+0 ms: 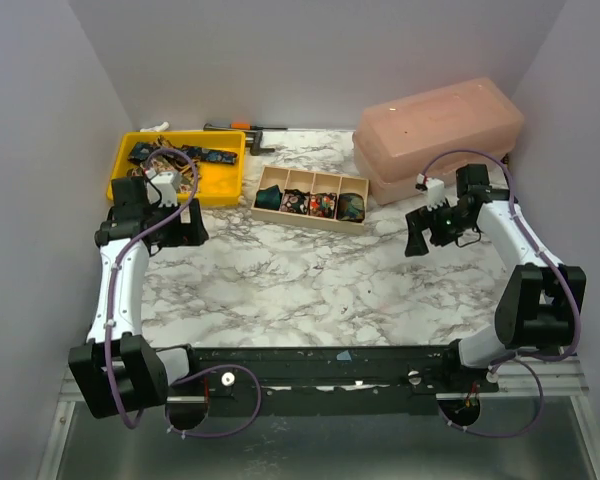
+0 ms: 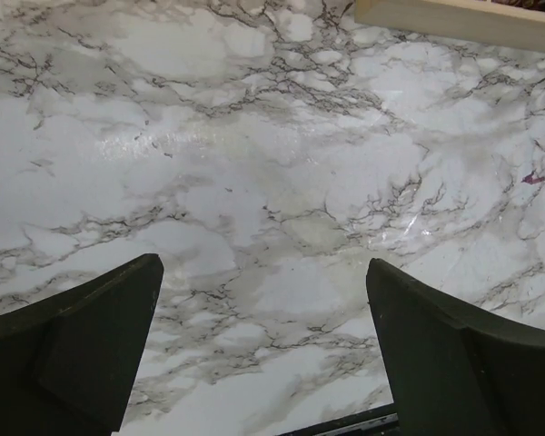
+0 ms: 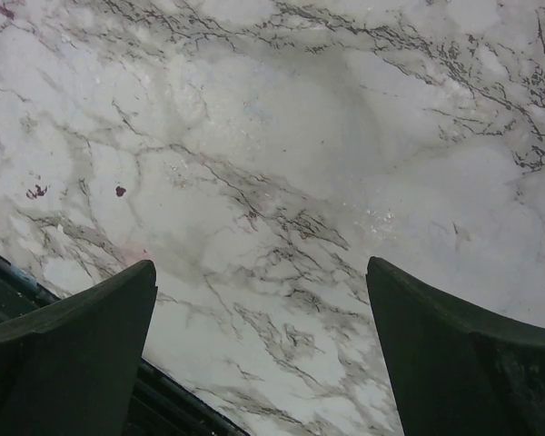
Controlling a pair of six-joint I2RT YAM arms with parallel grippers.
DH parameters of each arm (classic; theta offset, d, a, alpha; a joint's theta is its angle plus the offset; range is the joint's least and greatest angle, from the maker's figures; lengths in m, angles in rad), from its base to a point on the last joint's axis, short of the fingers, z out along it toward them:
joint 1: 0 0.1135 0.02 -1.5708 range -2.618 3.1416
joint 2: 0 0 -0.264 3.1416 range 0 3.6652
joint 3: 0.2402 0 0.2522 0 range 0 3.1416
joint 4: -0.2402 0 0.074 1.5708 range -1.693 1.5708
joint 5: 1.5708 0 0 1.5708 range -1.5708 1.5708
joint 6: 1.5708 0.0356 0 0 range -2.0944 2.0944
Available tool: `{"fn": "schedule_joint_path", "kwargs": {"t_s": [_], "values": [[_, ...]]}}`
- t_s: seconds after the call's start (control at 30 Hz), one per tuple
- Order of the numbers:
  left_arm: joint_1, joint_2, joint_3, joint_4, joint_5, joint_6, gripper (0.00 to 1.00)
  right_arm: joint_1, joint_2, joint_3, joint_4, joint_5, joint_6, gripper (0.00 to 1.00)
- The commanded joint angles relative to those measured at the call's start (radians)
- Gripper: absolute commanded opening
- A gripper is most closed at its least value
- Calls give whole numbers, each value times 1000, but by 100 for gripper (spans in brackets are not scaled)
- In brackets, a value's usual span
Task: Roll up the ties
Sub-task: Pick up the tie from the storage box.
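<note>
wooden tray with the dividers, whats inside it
The wooden tray holds four rolled ties, one per compartment: teal roll leftmost, two multicoloured rolls, dark green roll rightmost. Anything beneath them is hidden.

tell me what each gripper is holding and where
Nothing is held: the left gripper and right gripper both stand open above the table.

I look across my white, grey-veined marble tabletop (image 1: pixel 310 290). A yellow tray (image 1: pixel 223 182) sits at the far left. Just to its right is a wooden box (image 1: pixel 310 221) with four compartments, and a pink lidded bin (image 1: pixel 440 130) stands at the far right. Behind the tray lies an orange-handled item (image 1: pixel 242 126), too small to identify.
</note>
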Motion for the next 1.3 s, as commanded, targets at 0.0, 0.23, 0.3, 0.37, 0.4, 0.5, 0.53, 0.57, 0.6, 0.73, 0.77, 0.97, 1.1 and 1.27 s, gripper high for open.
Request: {"fn": "schedule_joint_path", "kwargs": {"t_s": [0.0, 0.23, 0.3, 0.37, 0.4, 0.5, 0.53, 0.57, 0.6, 0.73, 0.77, 0.97, 1.1, 1.27], "values": [[7, 63, 134, -12, -22, 43, 98, 5, -6, 81, 1, -12, -4, 100], [14, 362, 508, -61, -92, 224, 99, 5, 51, 232, -43, 8, 24, 100], [14, 461, 634, -95, -111, 275, 99, 5, 59, 265, -62, 14, 26, 100], [16, 554, 736, -99, -135, 308, 99, 5, 56, 279, -67, 28, 35, 100], [16, 608, 781, -98, -156, 325, 99, 5, 52, 279, -68, 32, 39, 100], [16, 755, 918, -76, -207, 388, 98, 5, 41, 278, -72, 47, 41, 100], [17, 801, 964, -67, -229, 407, 98, 5, 37, 276, -74, 51, 39, 100], [18, 854, 1002, -62, -251, 425, 98, 6, 36, 274, -78, 56, 37, 100], [19, 899, 1048, -59, -275, 450, 97, 5, 34, 274, -79, 59, 34, 100], [31, 1049, 1182, -19, -315, 494, 96, 5, 30, 272, -88, 75, 32, 100], [33, 1067, 1193, 3, -314, 507, 96, 5, 30, 270, -86, 78, 32, 100], [33, 1172, 1258, -22, -378, 574, 96, 5, 41, 270, -88, 103, 29, 100], [41, 1176, 1181, -37, -369, 604, 93, 5, 52, 280, -81, 113, 30, 100], [48, 1195, 1147, -38, -302, 616, 80, 5, 78, 291, -87, 118, 33, 100]]}}
